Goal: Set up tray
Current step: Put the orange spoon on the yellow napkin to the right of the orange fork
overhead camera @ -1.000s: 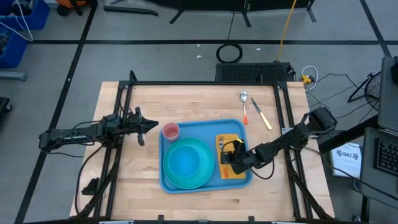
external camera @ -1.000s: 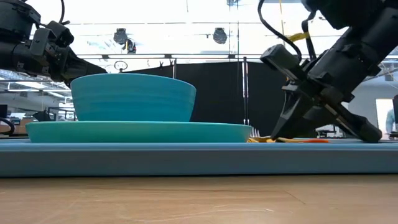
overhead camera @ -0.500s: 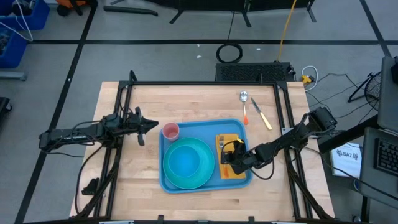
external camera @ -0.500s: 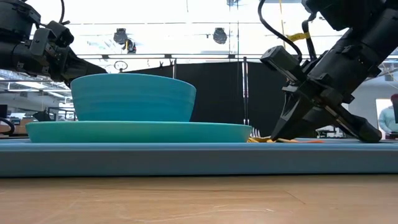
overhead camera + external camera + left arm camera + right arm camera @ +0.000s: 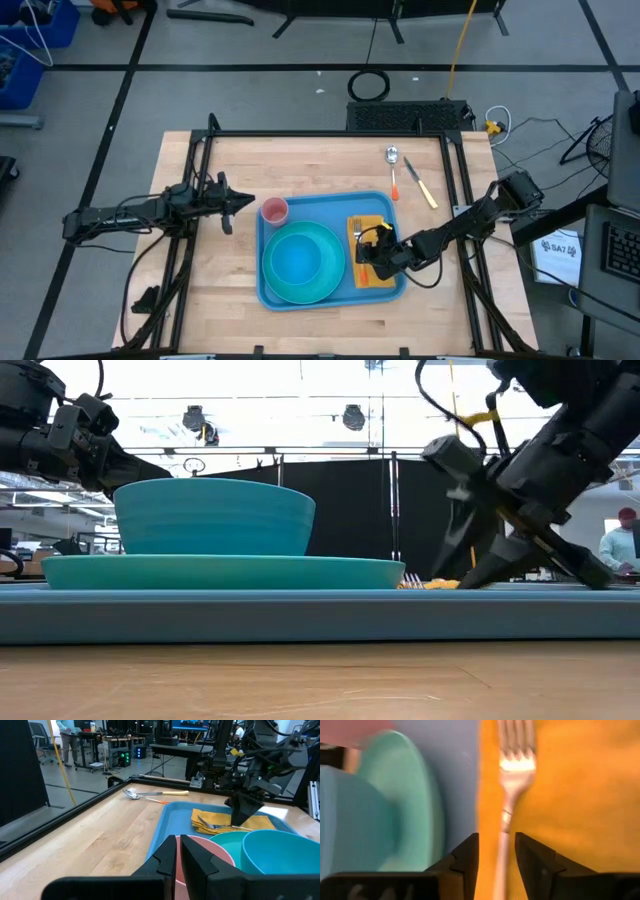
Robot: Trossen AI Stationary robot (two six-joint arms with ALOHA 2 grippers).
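**Two arms, one blue tray on the counter**

Widest of all is the wooden counter (image 5: 320,160), and the blue tray (image 5: 318,201) lies flat on its near-middle part. On the tray's left half sits a round turquoise plate (image 5: 335,283) with a turquoise bowl (image 5: 297,260) on it. A yellow napkin (image 5: 373,213) covers the tray's right side, with a fork (image 5: 512,780) lying lengthwise on the napkin. A pink cup (image 5: 274,211) stands at the tray's far left corner.

On the bare wood beyond the tray lie a spoon (image 5: 392,155) with an orange handle (image 5: 395,185) and a knife with a pale handle (image 5: 427,193), the spoon's handle ending right by the tray's far right corner.

The right pincer (image 5: 366,252) is down over the napkin, its fingers parted on either side of the fork's handle and released from it. The left pincer (image 5: 243,201) hovers just left of the pink cup, its fingers (image 5: 165,860) nearly together with a thin gap and holding nothing.
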